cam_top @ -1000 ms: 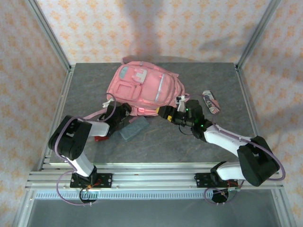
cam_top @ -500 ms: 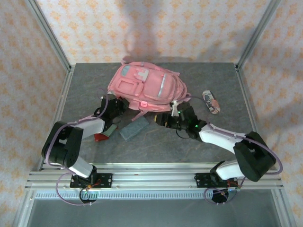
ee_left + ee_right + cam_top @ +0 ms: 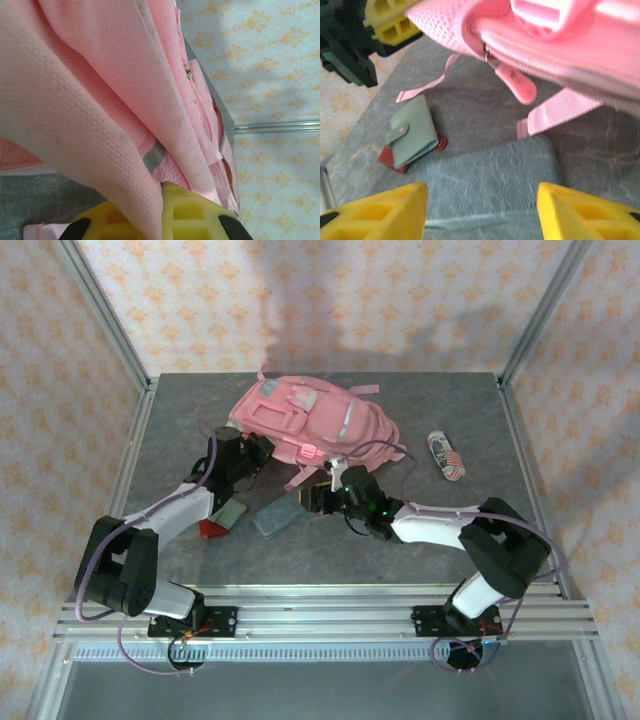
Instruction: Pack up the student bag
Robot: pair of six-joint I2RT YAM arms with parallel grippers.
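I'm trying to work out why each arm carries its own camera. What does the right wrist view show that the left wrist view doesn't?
Right wrist view: a green wallet lying on a red thing, a grey pouch, a pink zip pull, and the right gripper open, with the pouch seen between its fingers.
Left wrist view: a grey trim patch on pink fabric and a metal rail against the wallpaper.
Both: the student bag, very close, and the left gripper shut on its fabric.
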